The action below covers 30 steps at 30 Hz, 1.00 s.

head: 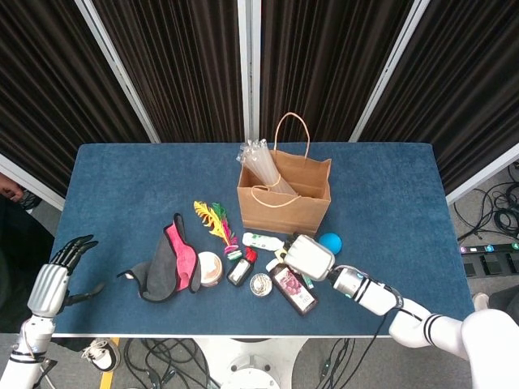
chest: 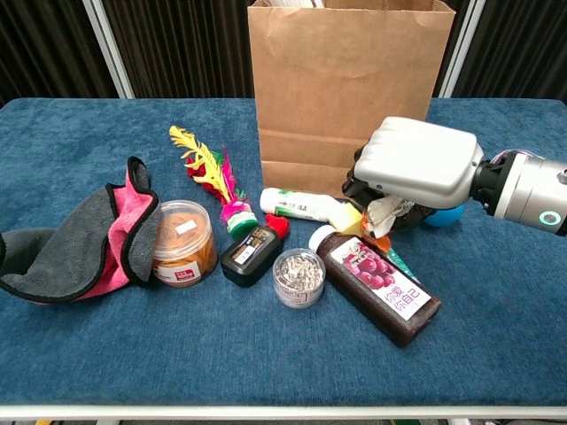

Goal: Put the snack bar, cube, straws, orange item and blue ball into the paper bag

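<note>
Fingers of right hand (chest: 415, 166) curled down around crumpled snack bar (chest: 383, 215), just in front of paper bag (chest: 345, 84); grip looks shallow. Squeeze firmly before lifting; blue ball (chest: 443, 215) sits just behind. Left hand (head: 53, 277) spread, idle.

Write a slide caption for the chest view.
Right hand closes over a crumpled wrapper in front of the paper bag.

Head view high overhead, chest view low, close, both facing paper bag (head: 283, 197)
</note>
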{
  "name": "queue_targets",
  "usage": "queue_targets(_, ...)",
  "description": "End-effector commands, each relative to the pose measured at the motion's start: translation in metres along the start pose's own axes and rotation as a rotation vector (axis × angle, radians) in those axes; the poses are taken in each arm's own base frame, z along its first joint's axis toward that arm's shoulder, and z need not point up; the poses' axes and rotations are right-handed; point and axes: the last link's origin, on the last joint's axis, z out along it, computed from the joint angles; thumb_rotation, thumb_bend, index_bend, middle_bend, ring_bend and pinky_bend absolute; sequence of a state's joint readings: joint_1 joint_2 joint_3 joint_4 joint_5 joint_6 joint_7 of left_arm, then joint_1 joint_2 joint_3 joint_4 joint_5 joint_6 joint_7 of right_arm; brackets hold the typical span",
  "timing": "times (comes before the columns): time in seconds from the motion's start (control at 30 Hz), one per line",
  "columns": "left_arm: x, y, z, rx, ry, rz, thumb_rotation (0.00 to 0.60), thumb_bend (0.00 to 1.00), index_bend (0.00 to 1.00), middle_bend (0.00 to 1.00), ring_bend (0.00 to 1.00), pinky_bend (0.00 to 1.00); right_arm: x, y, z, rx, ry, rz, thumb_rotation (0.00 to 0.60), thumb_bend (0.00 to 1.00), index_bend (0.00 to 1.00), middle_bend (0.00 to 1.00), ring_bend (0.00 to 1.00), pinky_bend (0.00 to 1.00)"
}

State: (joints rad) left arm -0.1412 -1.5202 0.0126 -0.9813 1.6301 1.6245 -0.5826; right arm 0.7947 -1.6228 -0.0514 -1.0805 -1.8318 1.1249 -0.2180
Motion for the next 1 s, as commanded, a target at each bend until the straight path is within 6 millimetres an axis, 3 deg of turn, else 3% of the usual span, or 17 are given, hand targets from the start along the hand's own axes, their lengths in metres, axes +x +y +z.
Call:
queue_targets(0.03, 0.0, 0.001, 0.001, -0.003, 0.001, -0.004, 0.6, 0.24, 0.24, 0.23, 0.15, 0.24, 0.014, -0.001, -0.003, 0.008, 0.062, -0.003, 0.6, 0.22, 0.71, 0.63, 0.53, 0.63)
queue_targets(0.6, -0.001, 0.01, 0.004, -0.029, 0.011, -0.016, 0.6, 0.24, 0.24, 0.23, 0.15, 0.24, 0.162, -0.02, -0.025, 0.055, 0.559, -0.03, 0.6, 0.23, 0.71, 0.63, 0.53, 0.63)
queue_targets(0.8, 0.0, 0.011, 0.004, -0.035, 0.01, -0.017, 0.6, 0.24, 0.24, 0.23, 0.15, 0.24, 0.202, 0.001, -0.02, -0.034, 0.702, -0.019, 0.6, 0.23, 0.71, 0.63, 0.53, 0.63)
queue_targets(1.0, 0.001, 0.012, 0.007, -0.039, 0.015, -0.015, 0.6, 0.24, 0.24, 0.23, 0.15, 0.24, 0.216, 0.035, 0.007, -0.155, 0.718, 0.035, 0.6, 0.24, 0.71, 0.63, 0.53, 0.63)
